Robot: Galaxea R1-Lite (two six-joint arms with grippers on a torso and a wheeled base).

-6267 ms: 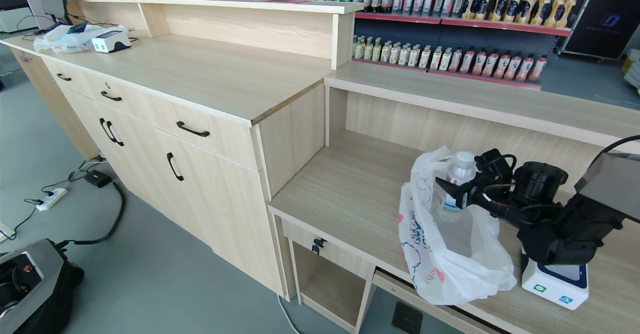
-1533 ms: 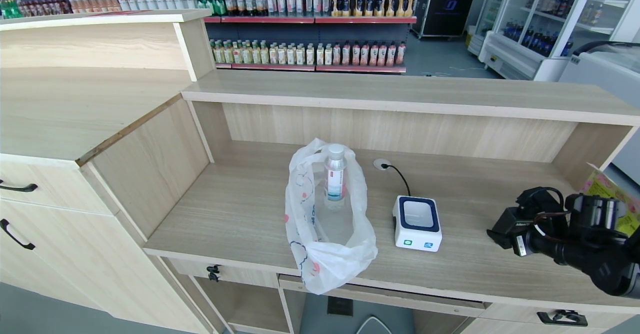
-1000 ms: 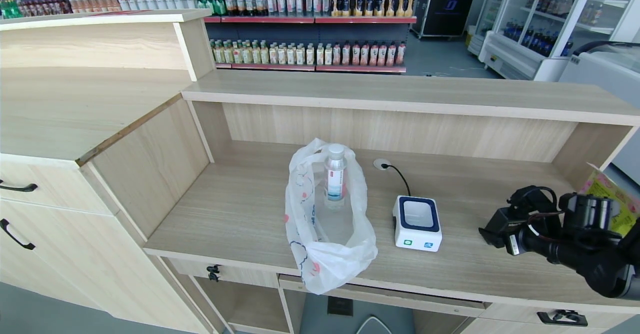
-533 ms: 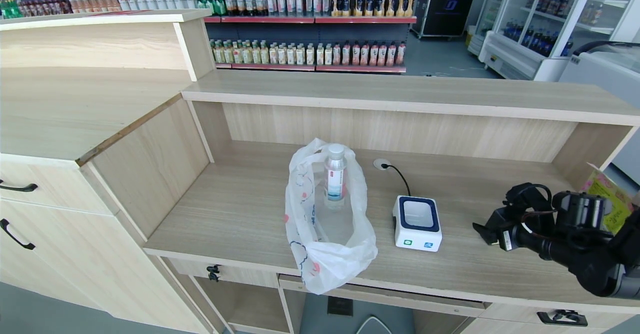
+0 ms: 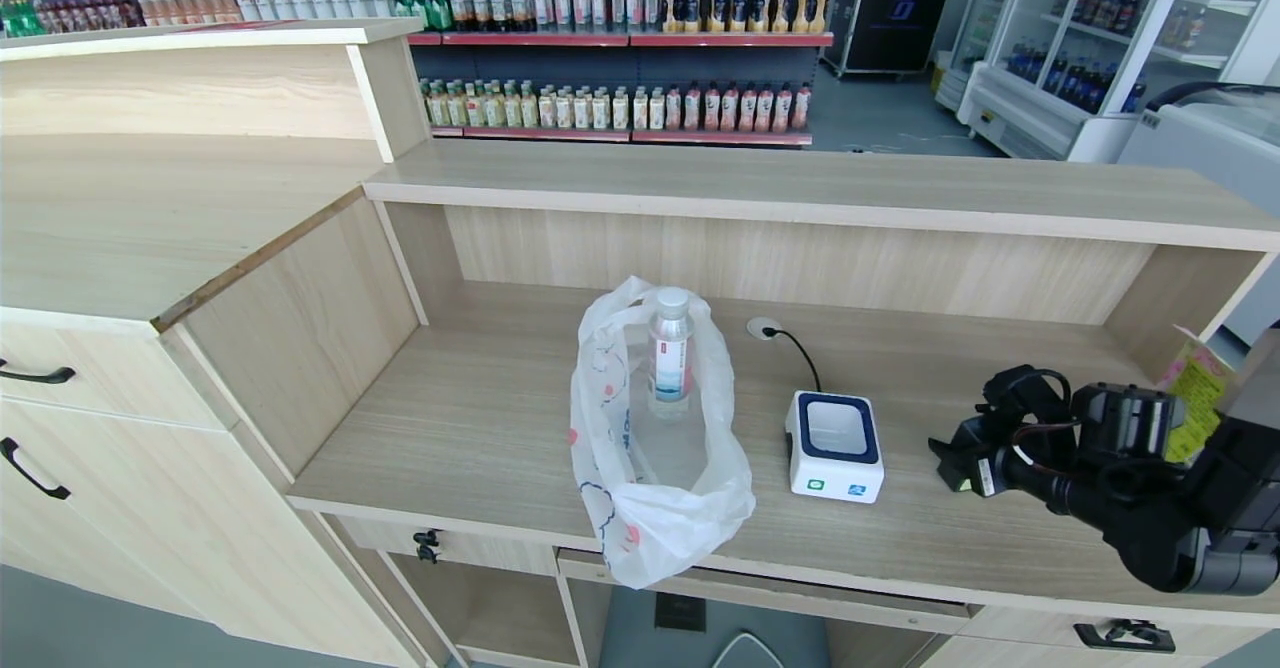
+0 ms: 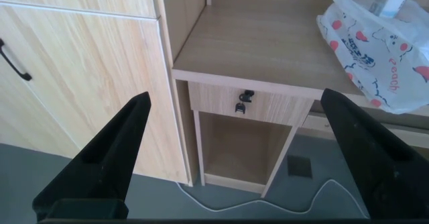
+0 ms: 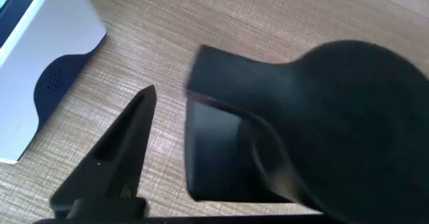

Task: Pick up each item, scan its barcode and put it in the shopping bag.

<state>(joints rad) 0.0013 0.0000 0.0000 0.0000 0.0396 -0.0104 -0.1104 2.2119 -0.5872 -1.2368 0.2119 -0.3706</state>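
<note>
Bottle [image 5: 670, 353] upright in shopping bag [image 5: 610, 418] just left of scanner [image 5: 833, 445]; right gripper [image 5: 945, 453] near scanner's right, parted; left gripper [image 6: 234, 96] fingers spread wide.

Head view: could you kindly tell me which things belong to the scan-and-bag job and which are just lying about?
Job: white printed plastic shopping bag; clear water bottle standing inside it; white box-shaped scanner with dark blue top; right claw; probably the yellow-green packet.
Lying about: rows of shelved drink bottles; glass-door fridges; black drawer handles.
</note>
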